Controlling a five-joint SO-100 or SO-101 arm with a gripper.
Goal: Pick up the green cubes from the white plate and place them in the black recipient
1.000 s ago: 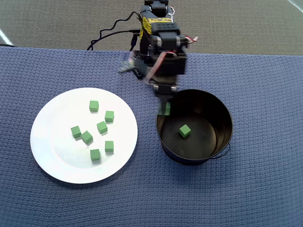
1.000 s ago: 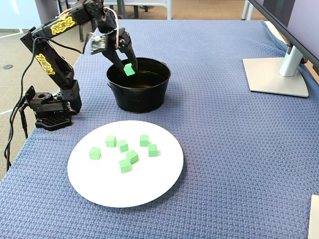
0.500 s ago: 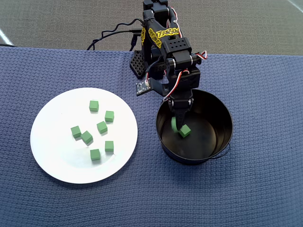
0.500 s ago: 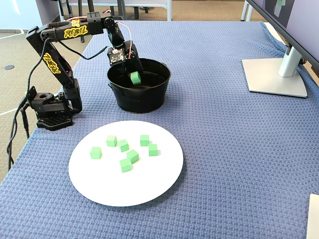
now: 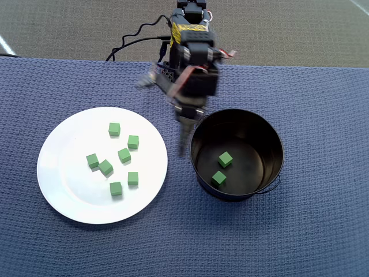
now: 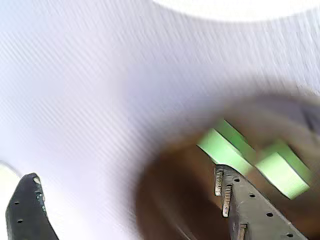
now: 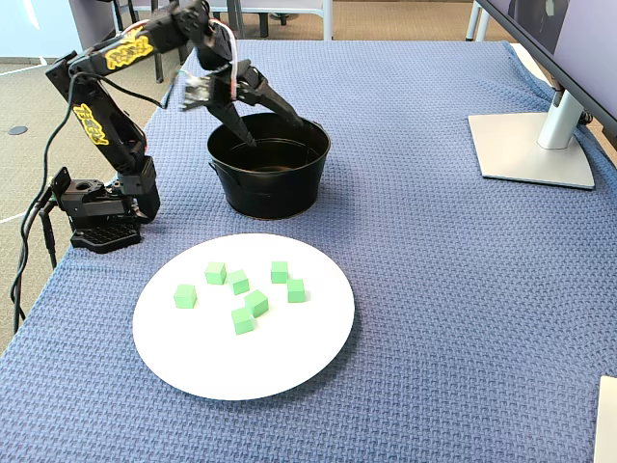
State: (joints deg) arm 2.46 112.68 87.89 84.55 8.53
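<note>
Several green cubes (image 5: pixel 124 154) (image 7: pixel 239 282) lie loose on the white plate (image 5: pixel 69 184) (image 7: pixel 260 367). Two more green cubes (image 5: pixel 225 159) (image 6: pixel 225 150) rest on the floor of the black recipient (image 5: pixel 277 138) (image 7: pixel 280 193). My gripper (image 5: pixel 187 130) (image 7: pixel 280 125) hangs open and empty over the pot's rim on the side toward the plate. The wrist view is motion-blurred, with the gripper (image 6: pixel 125 175) spread wide and nothing between its fingers. There the pot (image 6: pixel 170 200) is a brown smear.
The arm's base (image 7: pixel 96 217) is clamped at the table's edge behind the pot, with cables (image 5: pixel 132 40) trailing off. A monitor stand (image 7: pixel 530 145) sits far to the right in the fixed view. Blue woven cloth (image 7: pixel 434 289) covers the table.
The gripper let go of the cube it carried, which now lies in the pot beside the first one. The jaws opened, rose out of the pot and swung toward the plate.
</note>
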